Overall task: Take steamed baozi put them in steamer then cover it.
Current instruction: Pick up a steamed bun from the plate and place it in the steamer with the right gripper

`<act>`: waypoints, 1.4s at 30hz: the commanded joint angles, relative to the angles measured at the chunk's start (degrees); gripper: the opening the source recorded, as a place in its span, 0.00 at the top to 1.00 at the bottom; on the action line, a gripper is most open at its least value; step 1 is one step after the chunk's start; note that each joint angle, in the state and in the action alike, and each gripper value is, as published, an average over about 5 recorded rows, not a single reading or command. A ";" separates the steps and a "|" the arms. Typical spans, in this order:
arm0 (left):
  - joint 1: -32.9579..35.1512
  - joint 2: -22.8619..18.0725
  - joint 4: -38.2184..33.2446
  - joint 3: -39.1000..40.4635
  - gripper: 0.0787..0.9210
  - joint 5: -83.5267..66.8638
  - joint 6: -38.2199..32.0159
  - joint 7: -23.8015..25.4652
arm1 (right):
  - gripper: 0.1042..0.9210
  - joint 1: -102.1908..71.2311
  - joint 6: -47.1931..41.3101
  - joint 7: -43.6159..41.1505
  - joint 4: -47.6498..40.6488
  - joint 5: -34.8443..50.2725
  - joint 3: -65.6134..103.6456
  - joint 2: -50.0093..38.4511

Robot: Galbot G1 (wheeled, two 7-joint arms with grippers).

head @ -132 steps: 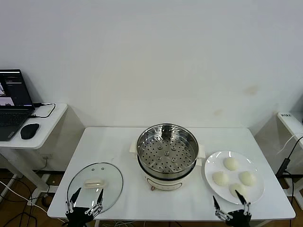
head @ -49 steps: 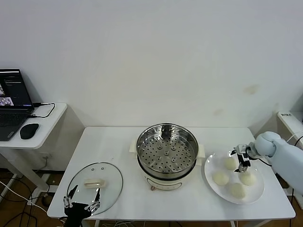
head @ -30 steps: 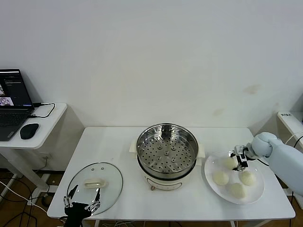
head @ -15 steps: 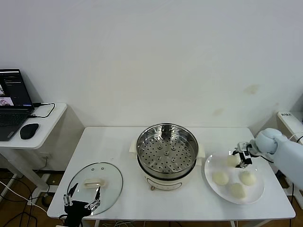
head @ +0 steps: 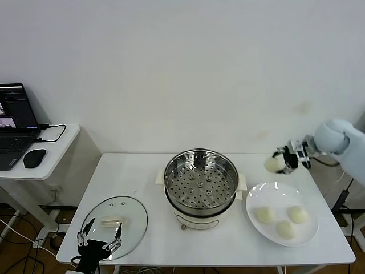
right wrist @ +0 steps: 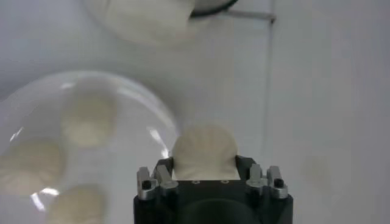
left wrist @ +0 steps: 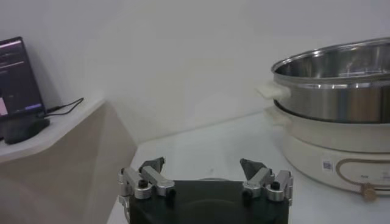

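In the head view the right gripper [head: 283, 161] pinches one steamed baozi [head: 274, 164] in the air, with the white plate [head: 254, 206] and its three buns below it and the steamer [head: 201, 180] off toward the left arm. The left gripper [head: 100, 242] hangs spread wide at the near edge of the glass cover [head: 114, 220], whose oblong handle [head: 113, 220] runs left to right.

The left wrist view shows its fingers [left wrist: 151, 176] apart, the steamer [left wrist: 332, 91] ahead. The right wrist view shows the round bun [right wrist: 205, 153] squeezed between the jaws, no long axis.

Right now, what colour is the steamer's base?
Cream-white base under the shiny steel pot; left wrist view shows it best.
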 commanded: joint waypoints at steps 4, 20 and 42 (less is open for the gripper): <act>-0.44 0.15 0.34 -0.39 0.12 -0.46 0.01 0.04 | 0.35 21.14 1.79 1.76 3.79 9.87 -17.98 16.02; -0.93 0.25 -0.21 -2.80 0.12 -1.55 0.23 0.13 | 0.35 12.45 22.57 6.85 -3.16 -8.60 -23.24 29.68; -0.88 0.14 -0.31 -3.88 0.12 -1.92 0.15 0.22 | 0.34 5.23 34.30 12.78 -14.38 -26.13 -19.92 36.24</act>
